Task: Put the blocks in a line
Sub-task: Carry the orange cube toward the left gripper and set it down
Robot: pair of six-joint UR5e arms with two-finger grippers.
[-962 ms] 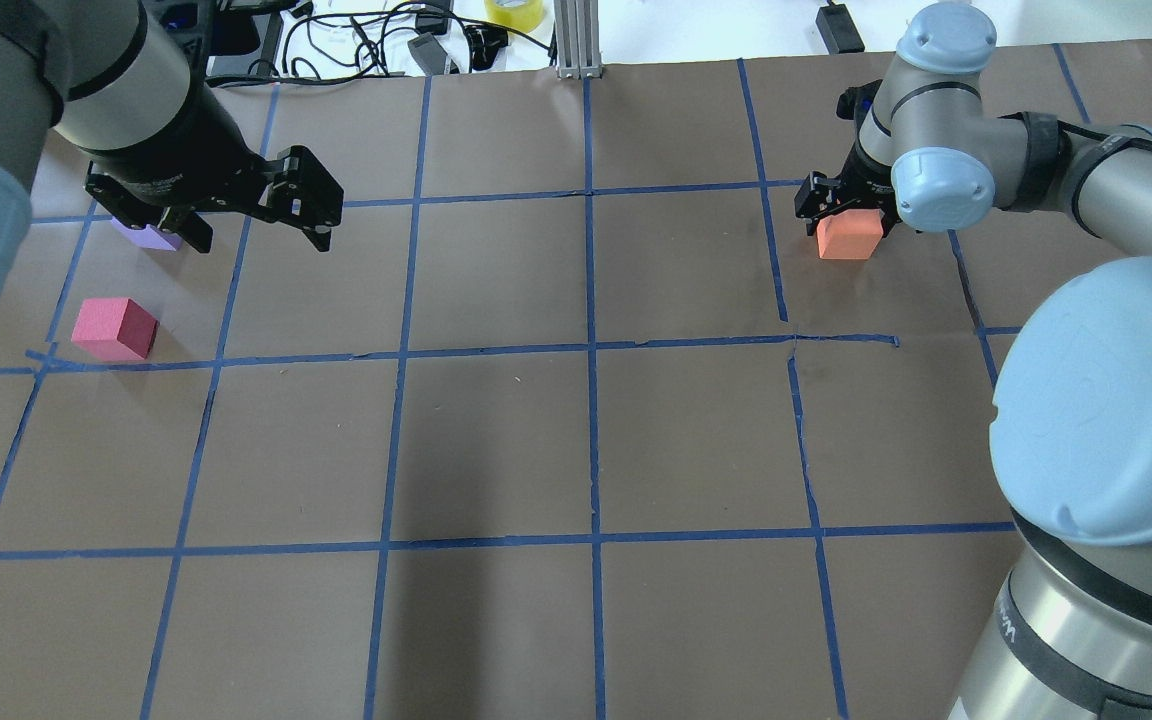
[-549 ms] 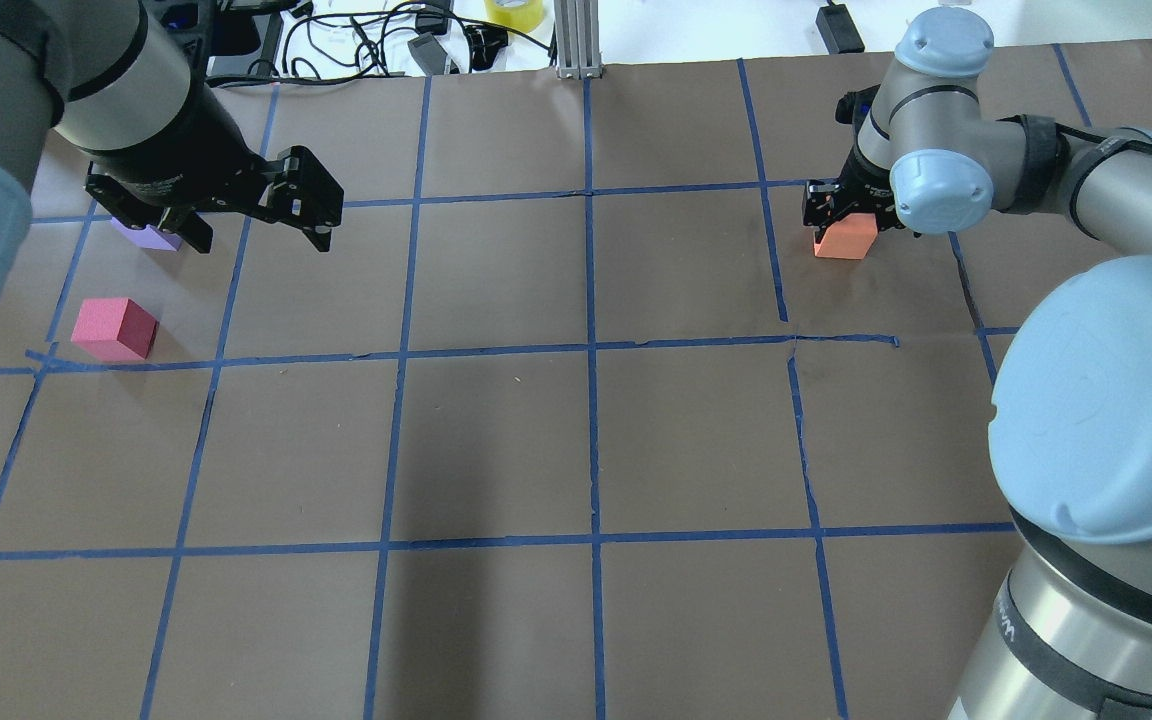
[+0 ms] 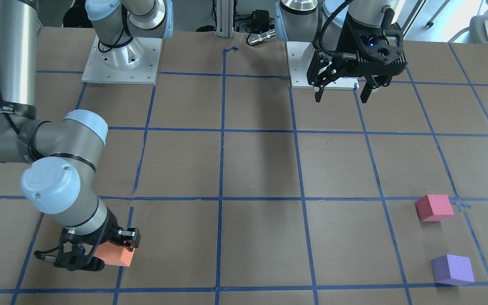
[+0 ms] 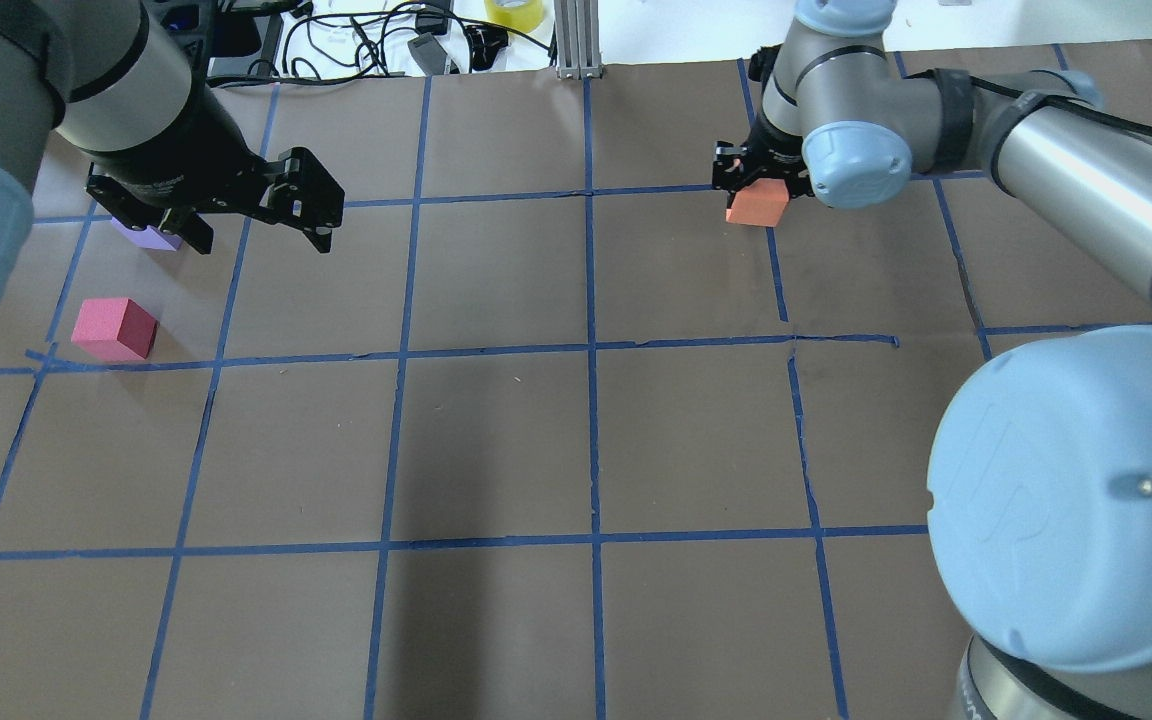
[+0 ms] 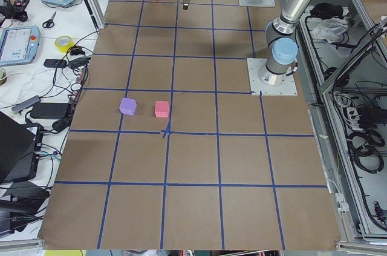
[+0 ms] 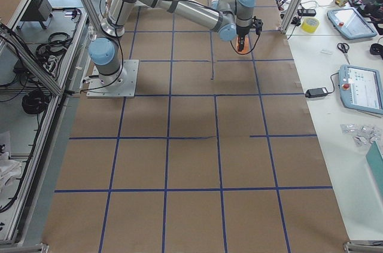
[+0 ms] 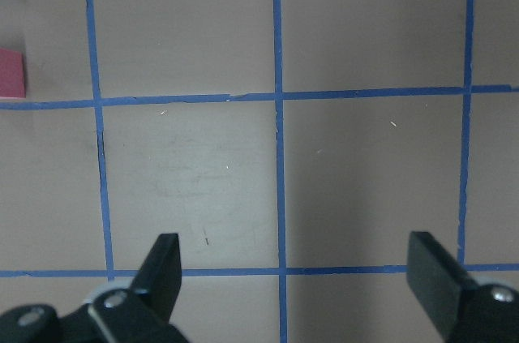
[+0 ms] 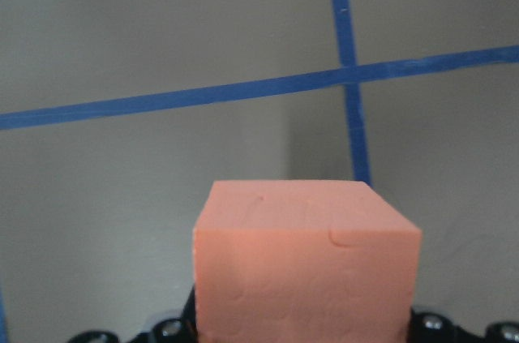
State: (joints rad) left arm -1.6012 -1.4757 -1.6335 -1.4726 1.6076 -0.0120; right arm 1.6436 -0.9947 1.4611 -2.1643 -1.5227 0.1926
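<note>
Orange block (image 4: 758,207) gripped between the fingers of right end effector (image 3: 104,253), at 1 o'clock on counter (image 4: 496,440), overhead view. Pinkish-red block (image 4: 114,328) and purple block (image 4: 146,236) at 9–10 o'clock, apart. Left end effector (image 4: 261,238) released nearby.

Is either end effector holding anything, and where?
The right end effector holds the orange block by two opposite sides. The left end effector is open and empty.
</note>
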